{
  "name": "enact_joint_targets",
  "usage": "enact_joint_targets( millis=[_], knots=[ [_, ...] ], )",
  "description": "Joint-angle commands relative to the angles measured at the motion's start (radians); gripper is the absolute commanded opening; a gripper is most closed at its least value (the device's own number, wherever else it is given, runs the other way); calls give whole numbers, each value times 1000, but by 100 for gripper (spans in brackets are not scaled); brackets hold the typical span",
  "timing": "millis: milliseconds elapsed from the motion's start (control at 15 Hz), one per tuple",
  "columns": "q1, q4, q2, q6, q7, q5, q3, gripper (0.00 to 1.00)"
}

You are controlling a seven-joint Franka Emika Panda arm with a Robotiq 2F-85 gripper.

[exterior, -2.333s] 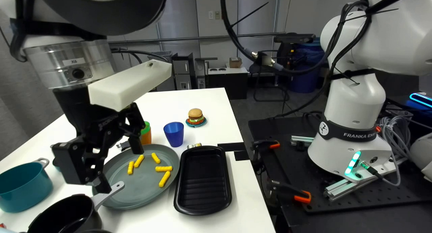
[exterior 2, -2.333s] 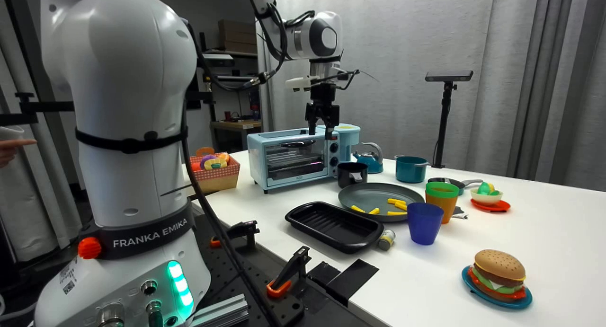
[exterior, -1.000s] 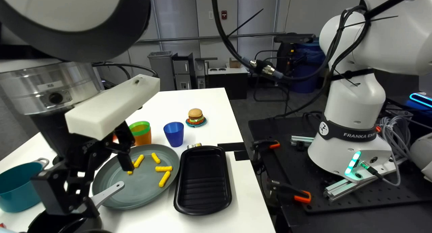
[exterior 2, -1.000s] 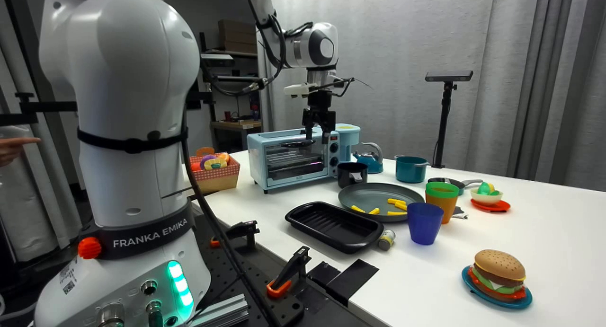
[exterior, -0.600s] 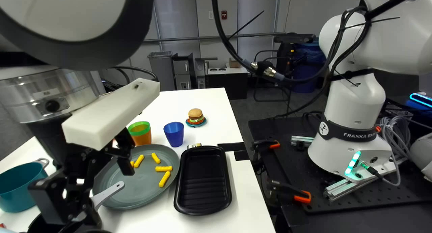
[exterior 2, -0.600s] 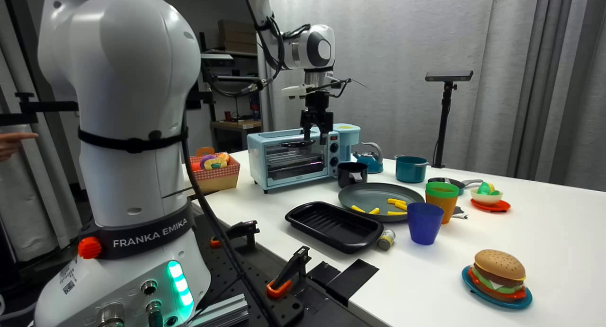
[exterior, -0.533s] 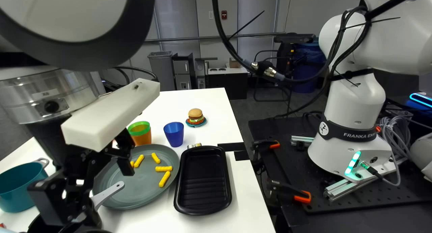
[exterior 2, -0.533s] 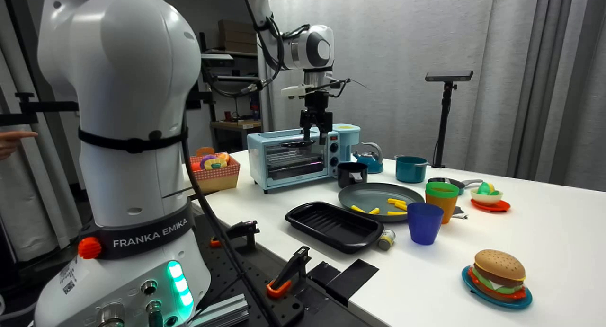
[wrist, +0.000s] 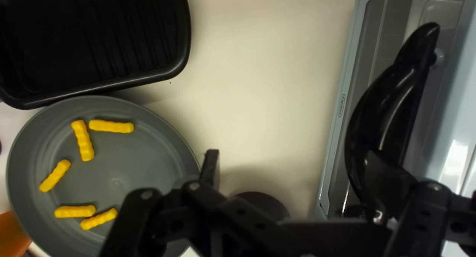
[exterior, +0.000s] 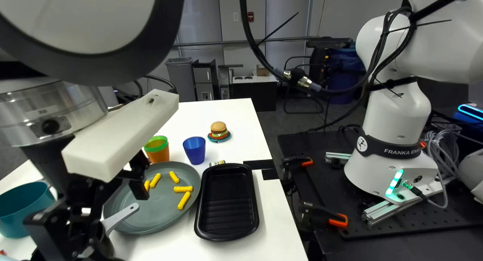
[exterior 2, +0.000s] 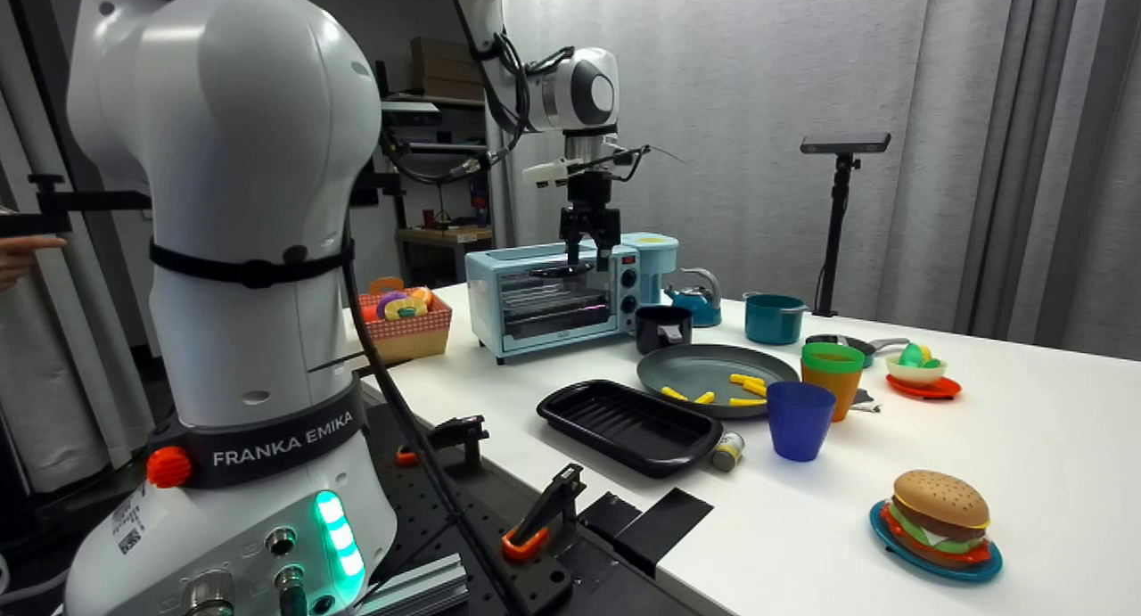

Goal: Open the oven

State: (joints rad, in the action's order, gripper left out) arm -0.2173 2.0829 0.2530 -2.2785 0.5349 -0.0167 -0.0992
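Note:
The light-blue toy oven (exterior 2: 481,304) stands on the table with its glass door closed in an exterior view. Its curved black handle (exterior 2: 553,272) is at the top of the door; the handle also fills the right of the wrist view (wrist: 383,112). My gripper (exterior 2: 587,265) points down at the handle's right end. In the wrist view my gripper (wrist: 301,166) is open, its fingers wide apart. One finger overlaps the handle's near end; I cannot tell if it touches. The other finger is over the table by the plate. In an exterior view my gripper (exterior: 117,224) hides the black pot partly.
A black pot (exterior 2: 661,331) stands at the oven's right front corner, under the gripper. A grey plate (exterior 2: 677,362) with yellow fries and a black tray (exterior 2: 624,429) lie in front. A kettle (exterior 2: 695,308), a teal pot (exterior 2: 774,320) and a basket (exterior 2: 406,335) stand nearby.
My gripper has come down and moved left along the oven front to the handle's right end, slowly in the last half second. It stays open. The oven door has not moved.

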Motion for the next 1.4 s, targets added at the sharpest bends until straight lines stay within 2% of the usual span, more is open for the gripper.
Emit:
enact_joint_targets(
  millis=[0,333,1333],
  knots=[
    [-25,-17,0,7,48,-42,9,100],
    [-40,-29,8,8,70,-60,5,100],
    [-32,-50,79,8,47,-18,12,100]
  ],
)
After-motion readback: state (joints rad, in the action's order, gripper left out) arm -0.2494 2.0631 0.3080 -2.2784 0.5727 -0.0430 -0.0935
